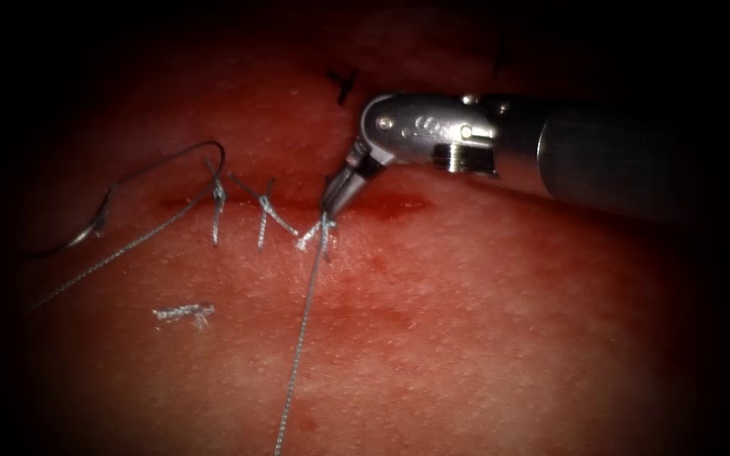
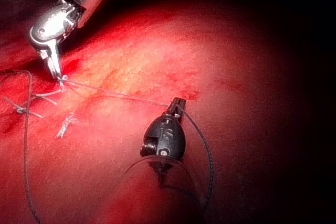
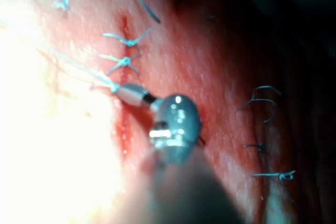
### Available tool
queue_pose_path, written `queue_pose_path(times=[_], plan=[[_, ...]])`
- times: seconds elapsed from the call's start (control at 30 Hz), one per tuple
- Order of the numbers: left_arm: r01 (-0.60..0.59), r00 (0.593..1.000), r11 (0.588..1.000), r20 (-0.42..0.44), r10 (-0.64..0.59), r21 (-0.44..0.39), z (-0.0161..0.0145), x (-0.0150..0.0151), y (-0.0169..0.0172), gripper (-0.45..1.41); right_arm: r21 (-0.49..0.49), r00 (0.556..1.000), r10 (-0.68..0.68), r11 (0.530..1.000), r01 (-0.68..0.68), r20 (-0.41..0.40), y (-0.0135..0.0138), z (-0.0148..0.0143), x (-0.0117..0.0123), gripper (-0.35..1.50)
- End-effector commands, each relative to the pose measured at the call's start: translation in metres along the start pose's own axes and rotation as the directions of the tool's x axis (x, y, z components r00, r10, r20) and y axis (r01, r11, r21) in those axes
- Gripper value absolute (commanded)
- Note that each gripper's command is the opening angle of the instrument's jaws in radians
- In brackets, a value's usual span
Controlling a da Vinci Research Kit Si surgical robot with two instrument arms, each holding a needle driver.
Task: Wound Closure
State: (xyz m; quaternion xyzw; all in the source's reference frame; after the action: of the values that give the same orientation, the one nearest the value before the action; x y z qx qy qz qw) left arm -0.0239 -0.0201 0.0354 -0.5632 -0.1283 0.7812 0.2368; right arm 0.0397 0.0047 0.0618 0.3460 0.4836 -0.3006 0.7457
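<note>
right tool jaws pinched on thread at the newest knot on the cut; left tool clamped on thread; needle lying loose on tissue, far left

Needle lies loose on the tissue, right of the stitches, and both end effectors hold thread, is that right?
Wrong side: the endoscope view shows the needle loose on the tissue, left of the stitches. The left end effector and the right end effector do hold thread.
</note>
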Motion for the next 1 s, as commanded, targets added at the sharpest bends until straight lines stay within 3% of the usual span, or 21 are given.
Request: queue_pose_path(times=[0.03,0.3,0.37,0.4,0.53,0.6,0.63,0.67,0.7,0.73,0.93,1.0], plan=[[-0.001,1.0,1.0,-0.002,0.001,0.001,0.0007,-0.0002,0.0002,-0.45,-0.018,1.0,0.0,1.0,0.0,0.012,0.0015,-0.0005,-0.0003,-0.35],[-0.001,1.0,1.0,0.0,0.001,-0.001,0.0008,0.0001,0.0008,-0.45,-0.155,0.988,0.151,0.977,-0.146,0.022,0.0023,-0.002,-0.0016,-0.35],[-0.003,1.0,1.0,-0.001,0.003,-0.002,0.0012,0.0001,0.001,-0.45,-0.263,0.96,0.279,0.926,-0.269,-0.002,0.0023,-0.0021,-0.0022,-0.35],[-0.005,1.0,1.0,-0.002,0.005,-0.003,0.0013,0.0001,0.0012,-0.45,-0.328,0.932,0.358,0.875,-0.357,-0.062,0.0024,-0.0026,-0.0026,-0.35],[-0.004,1.0,1.0,-0.003,0.004,-0.007,0.0012,0.0003,0.0015,-0.45,-0.411,0.853,0.477,0.748,-0.521,-0.212,0.0021,-0.0037,-0.0034,-0.35],[-0.003,1.0,1.0,-0.003,0.003,-0.008,0.0011,0.0005,0.0016,-0.45,-0.423,0.789,0.529,0.666,-0.614,-0.312,0.0017,-0.0038,-0.0038,-0.35],[-0.003,1.0,1.0,-0.003,0.003,-0.007,0.0012,0.0006,0.0016,-0.45,-0.418,0.719,0.555,0.586,-0.694,-0.418,0.0015,-0.0041,-0.0042,-0.35],[-0.003,1.0,1.0,-0.003,0.003,-0.007,0.0013,0.0006,0.0016,-0.45,-0.424,0.68,0.549,0.532,-0.733,-0.486,0.0015,-0.0043,-0.0044,-0.35],[-0.003,1.0,1.0,-0.003,0.003,-0.007,0.0013,0.0006,0.0016,-0.45,-0.424,0.68,0.549,0.532,-0.733,-0.486,0.0015,-0.0043,-0.0044,-0.35],[-0.004,1.0,1.0,-0.003,0.004,-0.009,0.0014,0.0006,0.0016,-0.45,-0.433,0.648,0.538,0.482,-0.762,-0.54,0.0015,-0.0043,-0.0045,-0.35],[-0.008,1.0,1.0,-0.005,0.008,-0.014,0.0012,0.0006,0.0024,-0.45,-0.474,0.618,0.559,0.399,-0.785,-0.553,0.001,-0.002,-0.0054,-0.35],[-0.017,1.0,1.0,-0.007,0.016,-0.019,0.0012,0.0011,0.0024,-0.45,-0.475,0.613,0.562,0.391,-0.789,-0.556,0.0007,-0.0018,-0.0058,-0.35]])
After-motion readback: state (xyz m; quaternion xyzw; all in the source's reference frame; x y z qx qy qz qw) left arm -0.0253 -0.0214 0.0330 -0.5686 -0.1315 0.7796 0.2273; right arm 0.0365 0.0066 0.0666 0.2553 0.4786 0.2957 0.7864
